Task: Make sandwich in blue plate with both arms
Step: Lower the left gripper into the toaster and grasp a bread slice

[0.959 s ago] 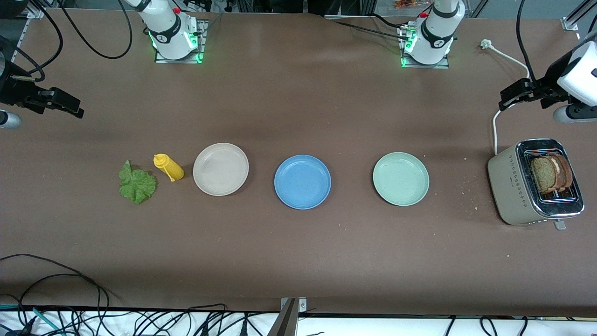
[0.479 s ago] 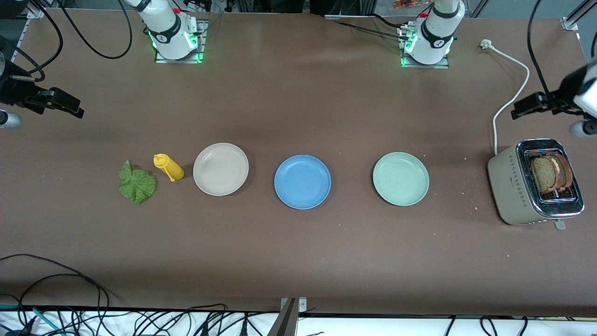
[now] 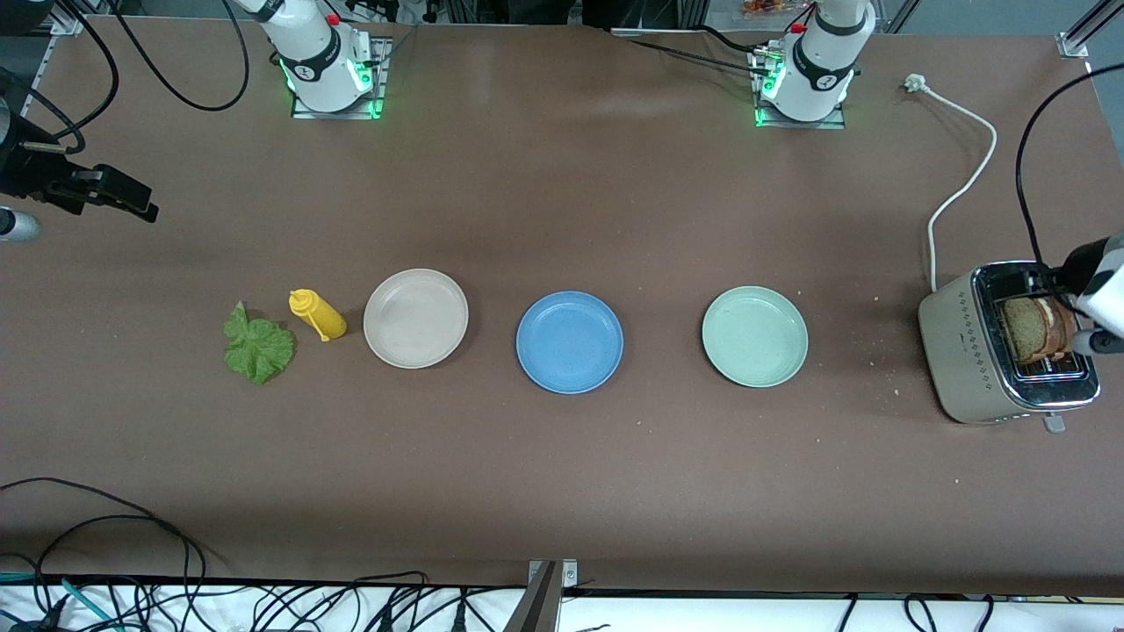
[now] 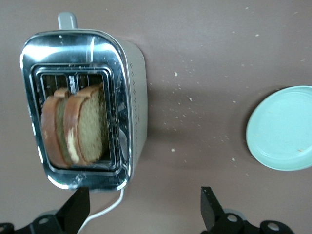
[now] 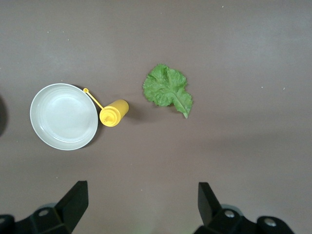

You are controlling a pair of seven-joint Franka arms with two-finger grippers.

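Blue plate [image 3: 569,342] sits empty mid-table; two brown bread slices [image 3: 1036,328] stand upright in toaster [image 3: 966,351]; lettuce leaf [image 3: 257,347] lies flat.

No text, brand, number or sign can be read anywhere. The toaster [image 3: 983,351] bears only a row of small diamond-shaped marks on its side, and dark markings on the arm bases [image 3: 320,63] are too small to make out.

- My row on the surface [image 3: 562,491] runs from the right arm's end: lettuce leaf [image 3: 257,344], squeeze bottle [image 3: 317,315], three plates, toaster [image 3: 1001,351].
- Blue plate [image 3: 569,342] sits between the other two.
- Two bread slices [image 4: 73,126] stand in the toaster.
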